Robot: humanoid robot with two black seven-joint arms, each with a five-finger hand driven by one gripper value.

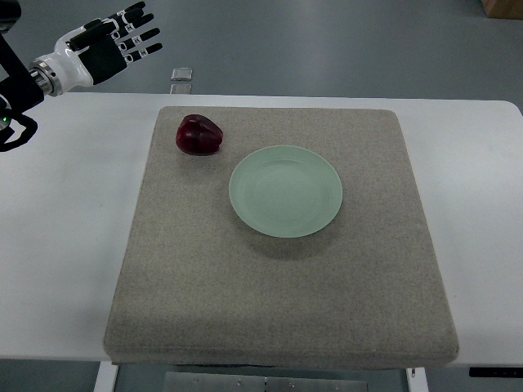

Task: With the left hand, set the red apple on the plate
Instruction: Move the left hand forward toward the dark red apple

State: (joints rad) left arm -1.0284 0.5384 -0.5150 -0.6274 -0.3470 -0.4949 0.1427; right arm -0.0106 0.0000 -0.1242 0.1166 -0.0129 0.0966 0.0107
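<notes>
A dark red apple (198, 135) lies on the grey felt mat (278, 278), near its far left corner. A pale green plate (285, 190) sits on the mat just right of and nearer than the apple, with nothing on it. My left hand (122, 42) is raised at the upper left, beyond the table's far edge, up and to the left of the apple. Its fingers are spread and hold nothing. The right arm is out of view.
The mat lies on a white table (65, 245). A small clear object (181, 75) lies on the floor beyond the far edge. A brown box corner (502, 6) shows at the top right.
</notes>
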